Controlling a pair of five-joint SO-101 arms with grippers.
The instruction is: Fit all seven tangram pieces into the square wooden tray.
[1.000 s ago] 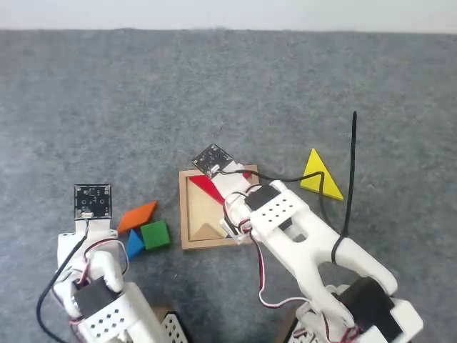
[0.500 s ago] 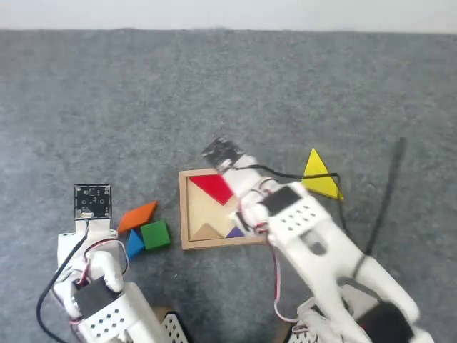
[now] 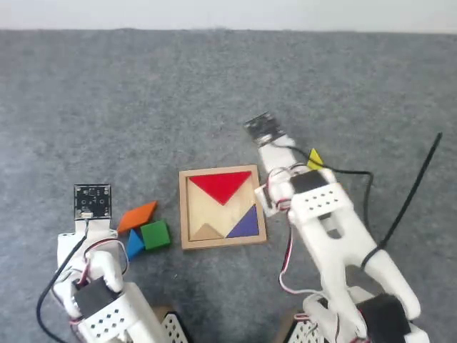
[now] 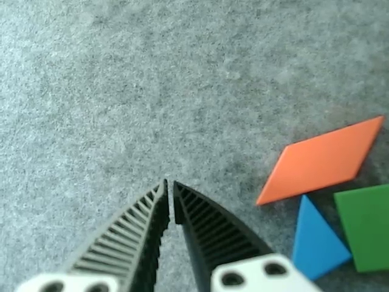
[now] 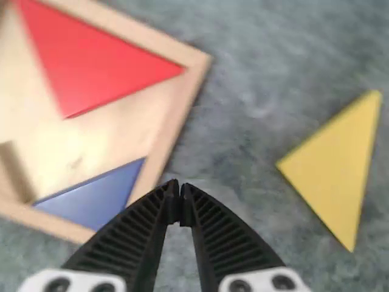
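- counting what you have seated: the red triangle (image 3: 221, 186) lies along the far side of the tray (image 3: 183, 211), and the indigo triangle (image 3: 245, 223) fills its near right corner. that makes two in for certain.

- and the pale wedge in the tray's near left corner?

- i cannot tell whether that is a piece or just bare wood, so don't bank on it. the middle and left of the tray are open floor. by my judgement you are less than halfway.

- what is left outside for you?

- four pieces, all flat on the tabletop. the yellow triangle (image 5: 334, 164) lies near the tray's right rim, on the side toward the right edge. the orange parallelogram (image 3: 137, 216), the green square (image 3: 155, 234) and the blue triangle (image 3: 133, 244) sit close together just left of the tray, toward the near left corner.

- and your jaws?

- your right jaws are pressed together with nothing between them, above bare tabletop between the tray's right rim and the yellow triangle. your left jaws are closed as well, empty, over the tabletop beside the orange parallelogram.

- then the yellow triangle looks like your likely next pick, and you would have to spread the right jaws first.
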